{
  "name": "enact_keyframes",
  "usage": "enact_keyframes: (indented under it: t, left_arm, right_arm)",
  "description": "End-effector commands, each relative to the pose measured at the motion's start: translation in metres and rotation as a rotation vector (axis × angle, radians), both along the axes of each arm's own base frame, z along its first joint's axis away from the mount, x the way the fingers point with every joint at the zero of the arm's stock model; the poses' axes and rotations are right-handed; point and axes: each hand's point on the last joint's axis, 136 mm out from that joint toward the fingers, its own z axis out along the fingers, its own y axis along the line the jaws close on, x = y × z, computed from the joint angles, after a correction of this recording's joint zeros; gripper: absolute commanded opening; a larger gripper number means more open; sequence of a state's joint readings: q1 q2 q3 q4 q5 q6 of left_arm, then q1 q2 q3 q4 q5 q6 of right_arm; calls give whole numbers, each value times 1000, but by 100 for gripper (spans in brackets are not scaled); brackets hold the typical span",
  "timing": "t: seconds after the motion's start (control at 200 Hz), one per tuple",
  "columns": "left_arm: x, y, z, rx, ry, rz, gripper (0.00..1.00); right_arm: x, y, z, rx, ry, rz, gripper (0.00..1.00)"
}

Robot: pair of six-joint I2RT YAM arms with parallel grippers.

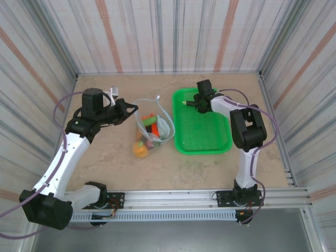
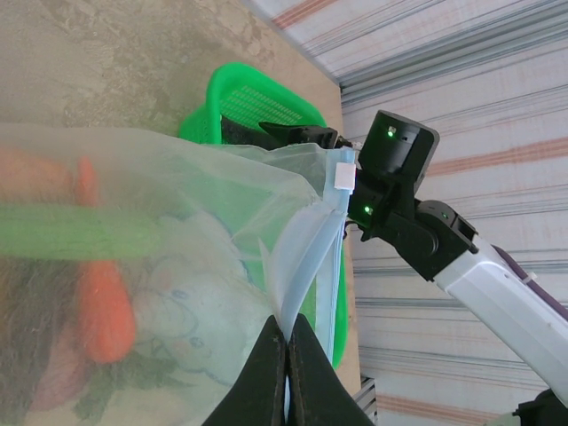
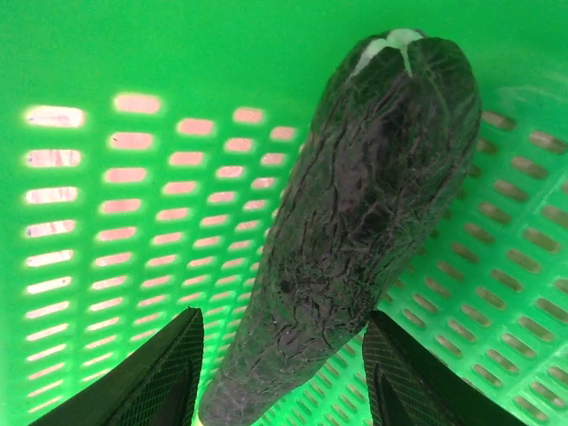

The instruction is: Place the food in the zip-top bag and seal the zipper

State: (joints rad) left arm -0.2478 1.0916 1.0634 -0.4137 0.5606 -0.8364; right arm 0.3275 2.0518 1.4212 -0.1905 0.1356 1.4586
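Top external view: the zip-top bag (image 1: pixel 157 123) lies at the middle of the table (image 1: pixel 105 163), with orange, green and red toy food pieces (image 1: pixel 151 125) showing through its clear plastic. A yellow-orange piece (image 1: pixel 139 149) sits at the bag's 7 o'clock edge; I cannot tell whether it is inside the plastic. The left gripper (image 1: pixel 134 109) is at the bag's 10 o'clock. The green mesh basket (image 1: pixel 220 144) stands just beside the bag at its 3 o'clock, and the right gripper (image 1: pixel 190 103) is down in the basket's 11 o'clock corner.

Left wrist view: the left gripper (image 2: pixel 286 355) has its two fingers pressed together, pinching the rim of the bag (image 2: pixel 195 222) beside the light blue zipper (image 2: pixel 335 266). The zipper runs up toward 12 o'clock to a white slider (image 2: pixel 344 175).

Right wrist view: a dark toy eggplant (image 3: pixel 355 222) lies on the basket floor (image 3: pixel 133 195), its pale stem end pointing to 12 o'clock. The right gripper (image 3: pixel 280 382) straddles its lower end, fingers (image 3: pixel 160 377) apart and just beside each flank; I cannot tell whether they press on it.
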Motion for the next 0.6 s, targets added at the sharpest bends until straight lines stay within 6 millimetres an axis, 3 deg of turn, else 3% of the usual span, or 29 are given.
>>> enact_keyframes:
  t: [0.0, 0.406, 0.596]
  left_arm:
    - [0, -1, 5, -14, -24, -16, 0]
    - [-1, 1, 5, 7, -34, -10, 0]
    - [-2, 4, 6, 21, -39, -3, 0]
  right_arm:
    - [5, -1, -9, -61, 39, -10, 50]
    - [-2, 1, -42, -102, 118, 9, 35]
    - [0, 7, -18, -78, 63, 38, 28]
